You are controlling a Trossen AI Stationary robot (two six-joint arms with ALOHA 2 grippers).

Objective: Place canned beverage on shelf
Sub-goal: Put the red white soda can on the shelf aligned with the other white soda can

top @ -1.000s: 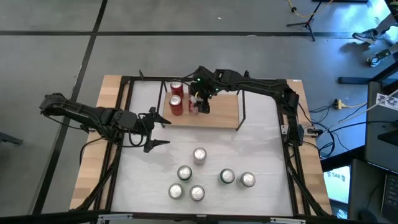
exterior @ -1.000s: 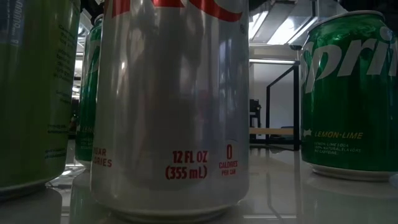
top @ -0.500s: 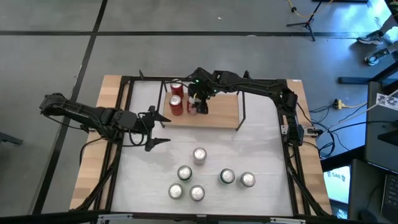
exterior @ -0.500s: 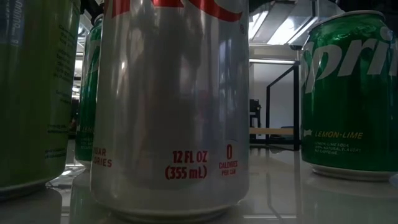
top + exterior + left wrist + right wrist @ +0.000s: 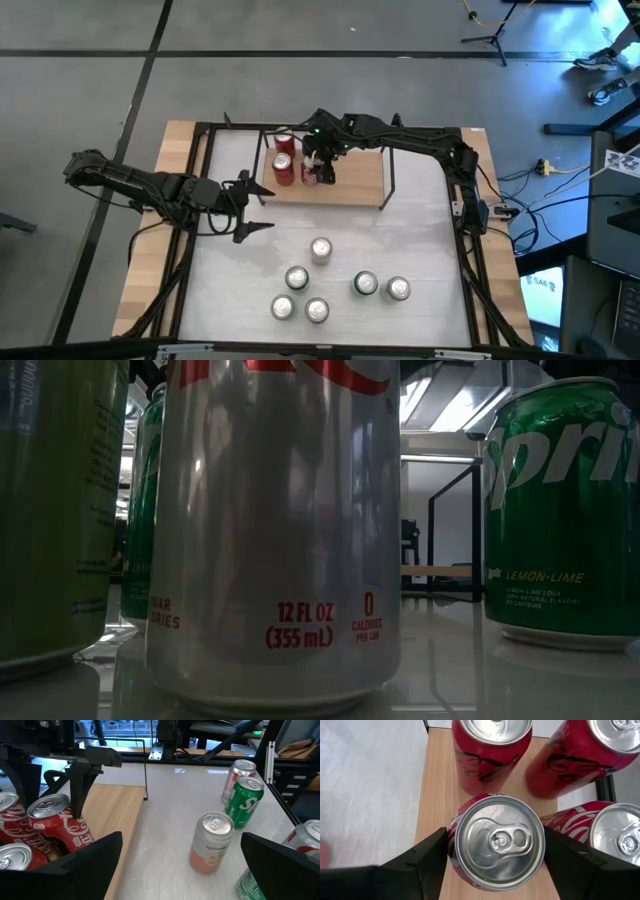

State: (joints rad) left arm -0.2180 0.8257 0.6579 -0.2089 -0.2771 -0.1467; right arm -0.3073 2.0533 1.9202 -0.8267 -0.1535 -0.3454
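The shelf [image 5: 350, 182] is a light-wood board in a black wire frame at the table's far middle. Three red cans stand on its left end: [image 5: 283, 140], [image 5: 283, 170], [image 5: 615, 837]. My right gripper [image 5: 318, 165] is above that end, shut on a fourth red can [image 5: 495, 842]. This can also shows in the left wrist view [image 5: 50, 815]. My left gripper [image 5: 250, 210] is open and empty. It is high over the table, to the left of the shelf's near left corner, and also shows in its own wrist view [image 5: 175, 870]. My right gripper pinches the red can's side wall just below the top rim [image 5: 451, 837] between its two fingers, one on each side. The fingers [image 5: 427, 862] point down from above. The can is upright among the other red cans on the board; its base is hidden.
Several cans stand on the white table near its front: a pink-and-silver one [image 5: 320, 249], green and silver ones [image 5: 296, 277] [image 5: 365, 284] [image 5: 398, 289]. They fill the low view [image 5: 275, 530]. A black frame [image 5: 200, 200] runs along the table's edges. Most of the shelf board is bare.
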